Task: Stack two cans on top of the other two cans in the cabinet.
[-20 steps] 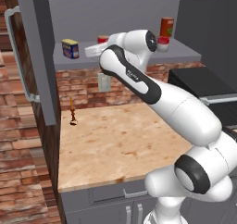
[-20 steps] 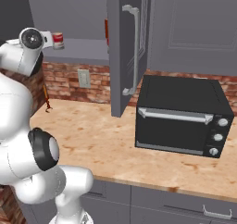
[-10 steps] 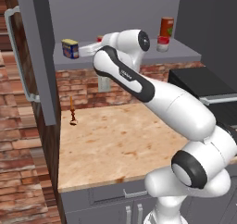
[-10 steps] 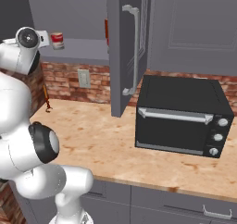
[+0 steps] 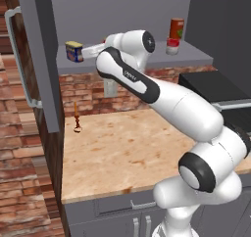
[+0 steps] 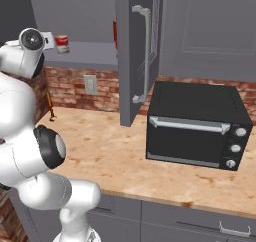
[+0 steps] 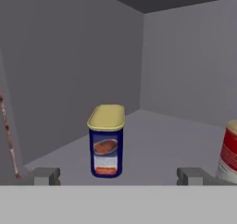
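The arm is stretched up to the cabinet shelf [image 5: 147, 63], wrist level. The gripper [image 7: 118, 176] is spread wide and empty, aimed at the blue can [image 7: 107, 141], which stands upright ahead between the fingertips, untouched.

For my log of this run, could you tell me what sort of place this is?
A simulated kitchen, it seems: a wall cabinet holding a blue can, a speckled countertop against brick, and a black toaster oven.
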Robot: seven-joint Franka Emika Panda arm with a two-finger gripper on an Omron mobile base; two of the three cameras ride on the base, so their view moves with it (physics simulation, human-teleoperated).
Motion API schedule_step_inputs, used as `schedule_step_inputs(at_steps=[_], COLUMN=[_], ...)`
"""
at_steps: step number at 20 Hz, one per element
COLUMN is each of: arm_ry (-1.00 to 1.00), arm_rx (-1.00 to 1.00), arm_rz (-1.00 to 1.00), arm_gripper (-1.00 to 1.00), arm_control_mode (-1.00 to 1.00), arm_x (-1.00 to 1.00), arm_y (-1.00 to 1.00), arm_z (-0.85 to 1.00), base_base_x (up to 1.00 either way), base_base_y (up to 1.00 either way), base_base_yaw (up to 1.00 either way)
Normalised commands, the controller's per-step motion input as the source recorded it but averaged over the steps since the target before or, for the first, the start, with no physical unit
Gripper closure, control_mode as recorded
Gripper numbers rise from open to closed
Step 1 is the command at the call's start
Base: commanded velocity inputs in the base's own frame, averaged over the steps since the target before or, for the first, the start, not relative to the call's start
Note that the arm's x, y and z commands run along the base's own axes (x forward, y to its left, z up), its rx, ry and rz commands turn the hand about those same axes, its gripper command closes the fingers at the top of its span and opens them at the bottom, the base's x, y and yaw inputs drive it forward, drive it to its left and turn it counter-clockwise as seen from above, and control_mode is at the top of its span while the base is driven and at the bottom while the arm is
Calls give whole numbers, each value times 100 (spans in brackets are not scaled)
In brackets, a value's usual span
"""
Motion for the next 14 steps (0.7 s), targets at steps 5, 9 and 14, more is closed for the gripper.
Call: schedule_step_inputs(at_steps=[5,9,14], arm_ry=[0,0,0], arm_rx=[0,0,0], arm_rz=[0,0,0], arm_gripper=[-100,-100,-100], arm_control_mode=[-100,-100,-100], arm_x=[15,11,9], arm_y=[13,21,17], arm_z=[0,0,0], base_base_x=[0,0,0], base_base_y=[0,0,0], base_base_yaw=[0,0,0])
